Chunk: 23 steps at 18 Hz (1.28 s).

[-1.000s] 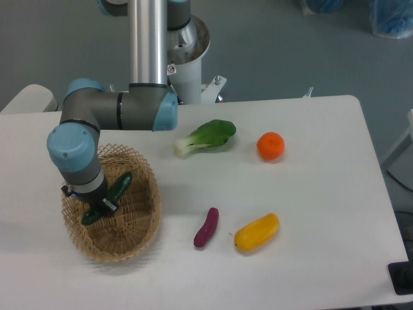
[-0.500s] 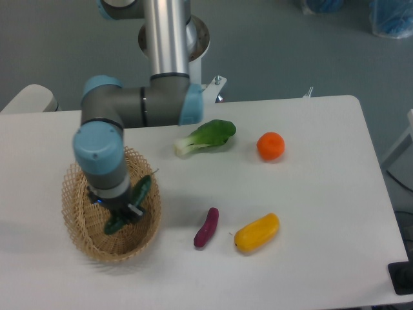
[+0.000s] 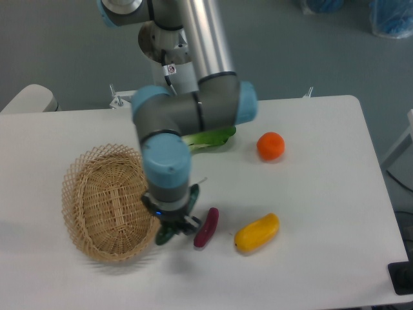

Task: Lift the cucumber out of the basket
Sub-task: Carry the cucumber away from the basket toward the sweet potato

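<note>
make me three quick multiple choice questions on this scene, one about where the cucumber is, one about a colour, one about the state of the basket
1. Where is the cucumber?
A. lying in the basket
B. held by the gripper just right of the basket
C. beside the orange fruit

2. What colour is the vegetable lying right next to the gripper?
A. purple
B. white
C. blue

3. What is the state of the basket?
A. holds one vegetable
B. tipped over
C. upright with nothing in it

Answers:
1. B, its dark green ends show on either side of the gripper, outside the basket's rim.
2. A, the sweet potato is purple.
3. C, bare weave shows across its whole inside.
</note>
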Each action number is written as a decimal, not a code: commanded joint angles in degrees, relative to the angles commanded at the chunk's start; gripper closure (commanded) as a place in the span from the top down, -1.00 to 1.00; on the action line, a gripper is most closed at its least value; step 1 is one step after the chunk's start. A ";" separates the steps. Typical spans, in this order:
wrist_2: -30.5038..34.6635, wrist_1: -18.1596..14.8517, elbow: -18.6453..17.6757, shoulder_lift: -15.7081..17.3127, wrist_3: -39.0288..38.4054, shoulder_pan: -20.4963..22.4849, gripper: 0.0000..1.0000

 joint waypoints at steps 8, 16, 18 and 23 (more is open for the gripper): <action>0.18 -0.44 5.54 -4.93 8.78 4.48 -0.70; 0.18 -3.95 9.59 -7.21 14.23 6.33 -0.69; 0.26 -3.96 9.68 -7.30 15.64 6.33 -0.69; 1.50 -3.60 10.20 -7.74 21.09 6.33 -0.69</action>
